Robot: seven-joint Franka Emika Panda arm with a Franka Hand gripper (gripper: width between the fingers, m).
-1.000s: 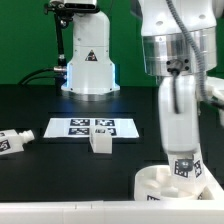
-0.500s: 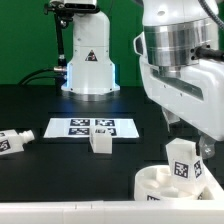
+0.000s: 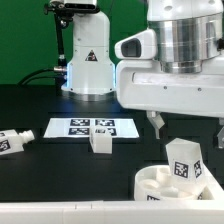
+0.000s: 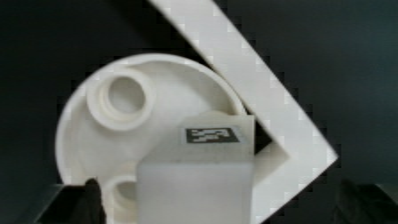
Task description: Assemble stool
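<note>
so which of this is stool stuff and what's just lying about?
Job:
- seat
- upright leg at the seat
- middle leg, by the board
- left leg, lying down
- end effector, open above the seat

Not the job:
- marker board
- cable at the back

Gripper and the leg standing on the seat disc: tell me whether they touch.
Apart. The exterior view shows the open gripper above the leg, with dark background between its fingers and it.

Bare table (image 3: 128, 162) between loose leg (image 3: 100, 142), seat disc (image 3: 150, 183)
</note>
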